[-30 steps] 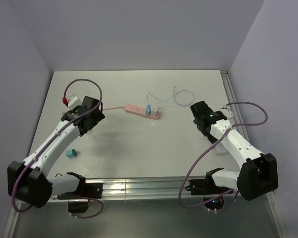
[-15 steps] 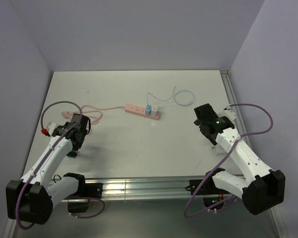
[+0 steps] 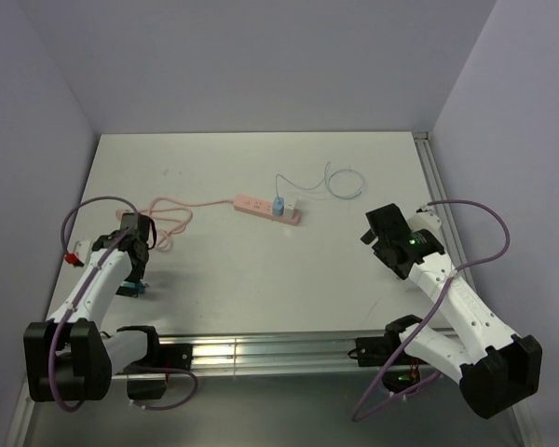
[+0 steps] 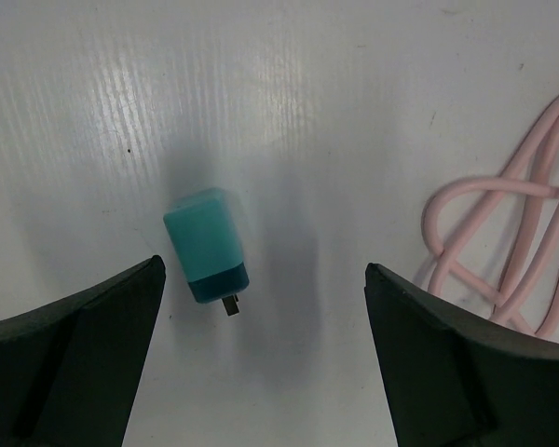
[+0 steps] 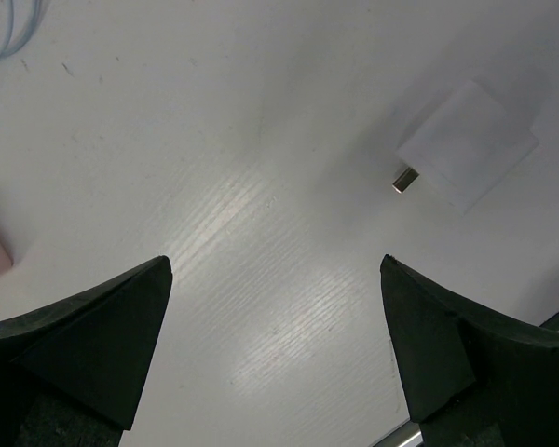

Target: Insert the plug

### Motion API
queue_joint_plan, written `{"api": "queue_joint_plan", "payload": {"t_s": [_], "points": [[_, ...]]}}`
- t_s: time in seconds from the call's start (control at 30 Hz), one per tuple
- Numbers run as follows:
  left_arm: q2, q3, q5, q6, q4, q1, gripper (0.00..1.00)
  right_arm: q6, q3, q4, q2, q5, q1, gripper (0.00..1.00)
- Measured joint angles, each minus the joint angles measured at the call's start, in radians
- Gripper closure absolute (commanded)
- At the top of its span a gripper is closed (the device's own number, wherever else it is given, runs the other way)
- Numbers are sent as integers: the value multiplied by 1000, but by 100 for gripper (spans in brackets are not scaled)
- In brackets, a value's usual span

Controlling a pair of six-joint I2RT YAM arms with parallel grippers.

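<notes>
Overhead, a pale table (image 3: 261,270) carries 2 robot arms at its near edge. Just past the centre, toward 12 o'clock, lies a pink power strip (image 3: 256,203), its length running from 10 to 4 o'clock. The plug (image 3: 278,207), small and light blue, sits on the strip near its 4 o'clock end. It appears to stand upright in a socket, long axis toward the camera, but it is too small to tell whether it is fully home. Its thin cable (image 3: 345,197) trails toward 2 o'clock and curls into a loop. The left gripper (image 3: 133,276) hangs at 8 o'clock and the right gripper (image 3: 380,231) at 3 o'clock, both well apart from the plug.

Left wrist view: the fingers are spread wide and grasp nothing. Between them a teal charger (image 4: 205,244) lies on the table, prong toward 5 o'clock. Loops of pink cord (image 4: 430,223) sit at 3 o'clock.

Right wrist view: the fingers are spread wide and empty. A white charger (image 5: 468,144) lies at 2 o'clock.

Likely handling: the plug looks light, hard-shelled and smooth, so it may slip. It is best pinched across its 2 flat sides, never by the limp cable, which would tug it askew.
</notes>
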Motion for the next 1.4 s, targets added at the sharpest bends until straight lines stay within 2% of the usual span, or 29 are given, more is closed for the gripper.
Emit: {"api": "queue_joint_plan", "payload": {"t_s": [0.37, 0.57, 0.63, 0.77, 0.8, 0.9, 1.03, 1.13, 1.3, 1.4], "points": [[77, -75, 26, -43, 83, 7, 14, -21, 0, 12, -17, -37, 28, 0], [99, -98, 22, -82, 121, 7, 35, -26, 0, 17, -19, -51, 43, 0], [104, -103, 18, -93, 122, 7, 38, -26, 0, 17, -24, -55, 49, 1], [126, -104, 7, -121, 122, 7, 64, -38, 0, 23, -48, -68, 67, 1], [129, -104, 4, -126, 124, 8, 75, -47, 0, 28, -57, -77, 72, 1], [129, -104, -2, -126, 121, 8, 93, -89, 0, 53, -84, -110, 92, 1], [120, -96, -1, -111, 94, 8, 99, -144, 3, 85, -111, -151, 118, 1], [74, -65, 2, -88, 50, 8, 100, -175, 13, 99, -132, -175, 132, 1], [-109, 10, 27, -17, -10, 1, 100, -260, 37, 144, -192, -245, 149, 0], [-225, 71, 53, 97, -12, -48, 100, -323, 47, 187, -211, -335, 150, 0]]}}
